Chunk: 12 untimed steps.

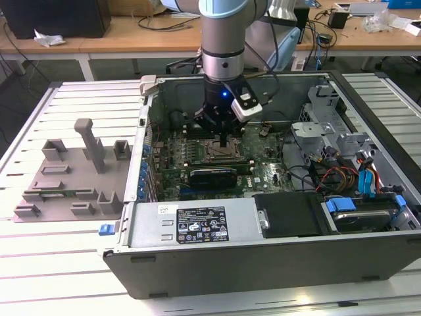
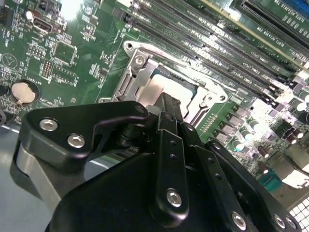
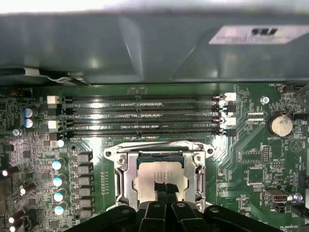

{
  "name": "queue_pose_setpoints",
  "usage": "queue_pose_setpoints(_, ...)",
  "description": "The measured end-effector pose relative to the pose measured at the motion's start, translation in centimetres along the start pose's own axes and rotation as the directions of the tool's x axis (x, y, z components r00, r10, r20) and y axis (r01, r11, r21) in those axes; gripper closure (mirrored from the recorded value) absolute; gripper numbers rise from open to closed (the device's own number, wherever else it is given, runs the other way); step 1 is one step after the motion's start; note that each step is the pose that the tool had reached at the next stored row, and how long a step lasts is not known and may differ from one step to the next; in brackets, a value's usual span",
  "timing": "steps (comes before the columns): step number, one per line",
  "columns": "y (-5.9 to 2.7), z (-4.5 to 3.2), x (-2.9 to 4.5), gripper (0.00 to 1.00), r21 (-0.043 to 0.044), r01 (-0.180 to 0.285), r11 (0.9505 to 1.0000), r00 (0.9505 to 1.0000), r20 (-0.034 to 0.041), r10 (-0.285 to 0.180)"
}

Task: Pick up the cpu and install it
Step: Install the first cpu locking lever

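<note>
A white label with black print sits on the power supply [image 1: 197, 224] at the near edge of the open computer case [image 1: 276, 263] in the exterior view; another pale label [image 3: 246, 34] shows on the grey case wall in the first wrist view. White lettering is scattered over the green motherboard [image 3: 246, 159], too small to make out.

The cpu [image 3: 159, 176] lies flat inside the metal frame of the socket [image 3: 120, 169], its silvery top bare in both wrist views [image 2: 157, 89]. The four long memory slots [image 3: 145, 116] run just beside one edge of the socket, and a row of small capacitors [image 3: 58, 186] lines another side, so the room around the socket is tight. A coin battery [image 3: 280, 124] sits well apart from it.

The arm [image 1: 223, 39] stands nearly vertical over the middle of the case, wrist pointing straight down, with a blue light on the black gripper body. The end effector [image 3: 162, 189] is low over the cpu, its black fingertips [image 2: 169, 104] drawn together to a narrow tip on or just above the chip's top; they close on nothing, and whether they touch the metal cannot be told.

On the slatted bench [image 1: 59, 276], at the exterior view's left, a grey fixture tray [image 1: 72, 178] lies beside the case.
</note>
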<state>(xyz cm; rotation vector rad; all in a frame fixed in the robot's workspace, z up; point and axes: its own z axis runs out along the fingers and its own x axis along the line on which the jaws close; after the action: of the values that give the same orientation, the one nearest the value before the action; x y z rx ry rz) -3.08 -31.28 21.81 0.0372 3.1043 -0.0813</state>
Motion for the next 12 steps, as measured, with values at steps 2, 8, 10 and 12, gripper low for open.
queue_pose_setpoints(2,-0.09,0.01,0.00,0.89,0.0000,0.000,1.0000,1.0000,0.0001,0.000)
queue_pose_setpoints(8,-0.12,-0.33,-0.01,0.89,0.0000,0.000,1.0000,1.0000,0.0001,0.000)
queue_pose_setpoints(10,-0.12,-0.44,-0.02,0.89,0.0000,0.000,1.0000,1.0000,0.0001,0.000)
queue_pose_setpoints(12,-0.12,-0.44,-0.02,0.89,-0.0002,0.000,1.0000,1.0000,0.0002,0.000)
